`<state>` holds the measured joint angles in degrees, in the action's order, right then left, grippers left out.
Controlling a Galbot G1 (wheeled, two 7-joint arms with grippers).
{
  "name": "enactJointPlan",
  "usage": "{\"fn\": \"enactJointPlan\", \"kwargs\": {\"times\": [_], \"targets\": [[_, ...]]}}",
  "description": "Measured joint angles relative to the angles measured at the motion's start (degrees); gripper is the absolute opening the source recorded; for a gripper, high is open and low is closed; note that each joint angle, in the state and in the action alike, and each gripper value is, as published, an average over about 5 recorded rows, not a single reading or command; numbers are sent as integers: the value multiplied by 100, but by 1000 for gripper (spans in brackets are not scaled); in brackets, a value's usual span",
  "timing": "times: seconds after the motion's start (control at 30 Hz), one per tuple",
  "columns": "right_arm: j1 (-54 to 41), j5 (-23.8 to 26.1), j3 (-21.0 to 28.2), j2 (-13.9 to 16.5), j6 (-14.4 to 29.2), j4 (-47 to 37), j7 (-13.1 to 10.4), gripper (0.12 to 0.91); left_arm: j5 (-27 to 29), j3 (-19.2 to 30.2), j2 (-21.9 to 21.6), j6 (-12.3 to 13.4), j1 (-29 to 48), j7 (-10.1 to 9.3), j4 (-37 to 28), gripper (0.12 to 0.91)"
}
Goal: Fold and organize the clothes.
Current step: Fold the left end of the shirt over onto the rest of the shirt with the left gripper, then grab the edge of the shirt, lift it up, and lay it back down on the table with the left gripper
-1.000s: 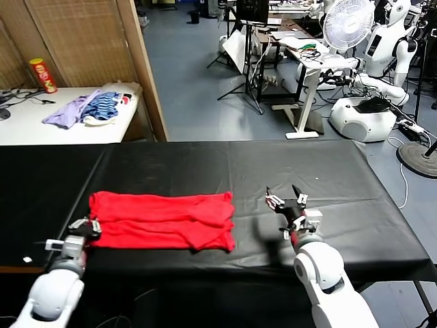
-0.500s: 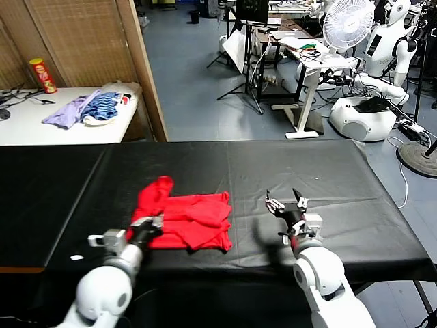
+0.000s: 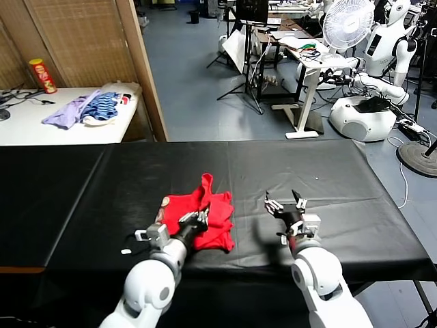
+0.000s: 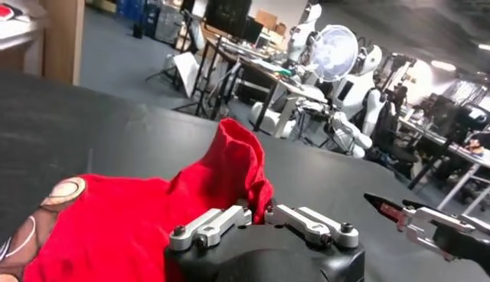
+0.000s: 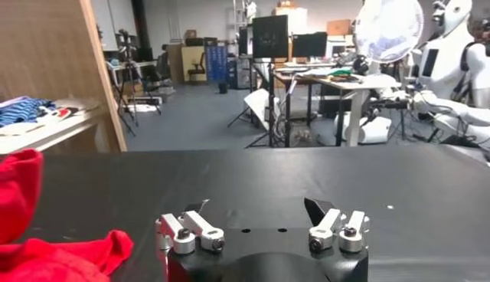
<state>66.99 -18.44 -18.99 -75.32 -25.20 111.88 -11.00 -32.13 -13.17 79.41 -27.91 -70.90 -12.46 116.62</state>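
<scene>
On the black-draped table [image 3: 355, 198], the bright red cotton T-shirt [image 3: 212, 215], spread flat a second ago, now lies bunched, one fold dragged up towards 12 o'clock, brown print exposed. The left gripper [image 3: 194, 220] has swept right, fingers clenched on its former left end. At 3 o'clock, the right gripper [image 3: 287, 205] waits, fingers released.

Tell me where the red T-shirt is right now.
In the head view the red T-shirt lies bunched near the middle of the black table, held by the left gripper, with the open right gripper just to its right.
</scene>
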Motion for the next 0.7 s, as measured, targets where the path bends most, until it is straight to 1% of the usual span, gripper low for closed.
{"fn": "enactJointPlan", "kwargs": {"times": [0.03,0.1,0.23,0.27,0.37,0.4,0.47,0.5,0.6,0.7], "targets": [[-10,-2,25,10,11,-5,51,798,13,0,32,25,7,17,-25,189],[-36,-6,77,32,25,-24,131,798,36,-6,105,72,11,61,-69,262],[-141,-20,222,70,30,-98,258,798,-15,-17,272,172,-50,158,-62,478],[-180,-25,271,77,29,-124,291,798,-42,-25,301,202,-75,183,-39,545],[-332,-34,449,87,20,-222,392,798,-62,-89,318,279,-158,251,66,698],[-394,-34,519,84,13,-259,425,798,-44,-131,297,298,-185,263,106,735],[-536,-23,688,68,-9,-349,491,798,19,-241,223,338,-240,275,174,781],[-616,-17,789,54,-28,-402,523,798,68,-311,171,362,-270,280,195,790],[-871,28,1135,7,-132,-583,611,798,237,-562,-19,445,-384,312,202,797],[-1089,243,1484,-38,-319,-782,663,798,332,-848,-169,511,-521,355,155,798]]}}
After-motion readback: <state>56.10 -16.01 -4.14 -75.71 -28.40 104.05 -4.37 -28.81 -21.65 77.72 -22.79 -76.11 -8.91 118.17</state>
